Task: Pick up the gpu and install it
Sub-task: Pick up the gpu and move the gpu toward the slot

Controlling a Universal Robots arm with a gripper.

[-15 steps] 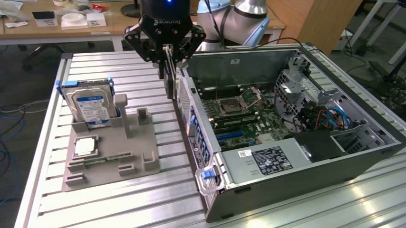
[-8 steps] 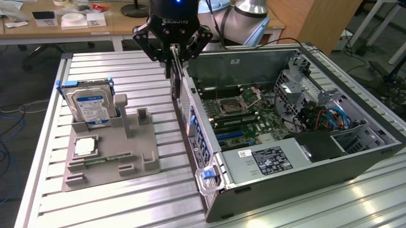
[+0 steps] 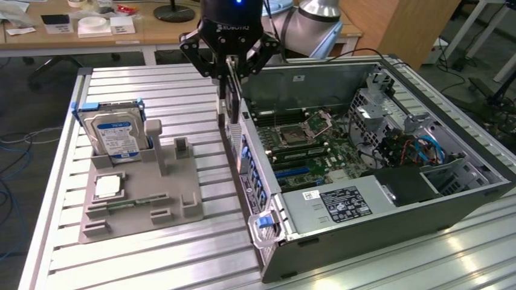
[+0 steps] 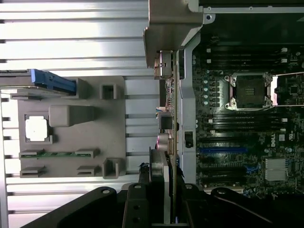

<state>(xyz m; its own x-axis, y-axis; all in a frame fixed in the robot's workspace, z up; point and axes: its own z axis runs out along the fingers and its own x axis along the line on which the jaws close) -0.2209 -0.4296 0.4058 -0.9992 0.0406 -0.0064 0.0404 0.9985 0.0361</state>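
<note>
Here's the gripper: all black, two angular linkage fingers on a blocky body, white lettering across it and a small blue light glowing on top. Behind it, the arm is a smooth silver-grey tube with a rounded cap. Up close, round pivot pins stud the thick, flat-sided black links.

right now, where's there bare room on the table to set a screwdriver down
Bare table between the grey tray and the table's near edge in the exterior view, and behind the hard drive. Crowded: the slim strip between tray and computer case, where the pincer holds the gpu.
</note>
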